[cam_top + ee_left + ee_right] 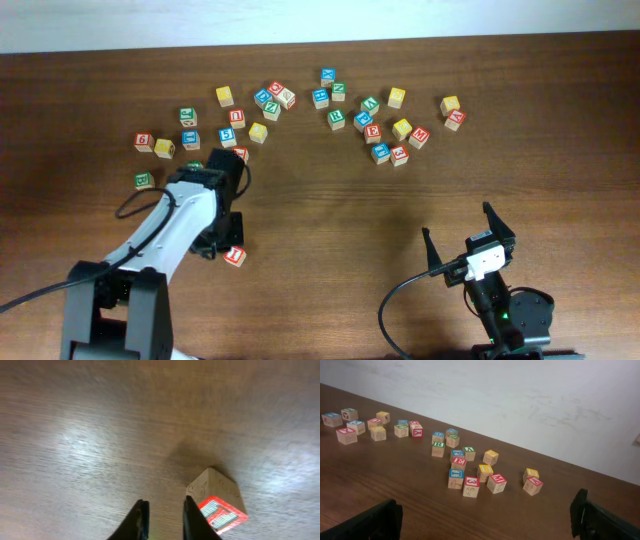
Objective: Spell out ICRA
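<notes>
**I cube on the table, near side left; both grippers empty.**
The I cube [234, 256] rests on the table [330, 230] just beside the left gripper [165, 506], whose jaws stand narrowly parted around nothing. The right gripper [457, 225] gapes wide. The cube is judged light, rigid, smooth-faced wood: grip two opposite flat faces, centred and square.

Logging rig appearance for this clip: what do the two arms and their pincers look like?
Left arm: white link, black joints, black cable loop, dark left pincer. Right arm: black, white wrist block, trailing black cable, small green light, black right pincer.
</notes>
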Tool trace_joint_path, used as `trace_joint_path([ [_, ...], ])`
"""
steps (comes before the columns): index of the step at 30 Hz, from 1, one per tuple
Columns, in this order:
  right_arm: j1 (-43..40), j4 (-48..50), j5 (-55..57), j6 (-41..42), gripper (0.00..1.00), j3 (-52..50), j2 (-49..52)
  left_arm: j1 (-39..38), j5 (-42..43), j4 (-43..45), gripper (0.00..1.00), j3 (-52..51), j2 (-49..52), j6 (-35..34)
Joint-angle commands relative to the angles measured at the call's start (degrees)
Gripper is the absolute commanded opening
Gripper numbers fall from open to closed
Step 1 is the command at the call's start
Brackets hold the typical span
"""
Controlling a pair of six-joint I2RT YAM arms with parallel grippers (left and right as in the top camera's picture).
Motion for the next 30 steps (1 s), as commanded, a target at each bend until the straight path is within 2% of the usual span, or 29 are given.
trace_joint_path([
  [1,0.3,-0.3,-0.7,0.2,0.98,-0.3,-0.4,1.1,-0.7,-1.3,0.21,3.0,0.4,-0.7],
  [3,0.3,-0.3,-0.7,0.2,0.98,-0.3,-0.4,1.0,1.4,-1.5,0.24,3.0,0.4,2.0],
  [7,0.3,-0.3,-0.7,0.2,0.98,-0.3,-0.4,1.0,7.6,0.0,0.42,3.0,0.4,8.7],
  [11,0.3,-0.3,-0.7,0.2,0.98,-0.3,-0.4,1.0,8.2,0.2,0.47,3.0,0.4,9.5],
  [19,0.3,-0.3,-0.7,0.2,0.98,-0.3,-0.4,0.2,8.9,4.2,0.44,-2.5,0.4,9.9],
  [22,0.3,-0.3,-0.7,0.2,0.99,-0.3,-0.4,-1.0,11.6,5.6,0.44,-3.9,0.4,12.5],
  [30,0.3,-0.3,-0.7,0.2,0.98,-0.3,-0.4,-2.7,12.2,7.6,0.47,-4.0,0.4,14.3],
])
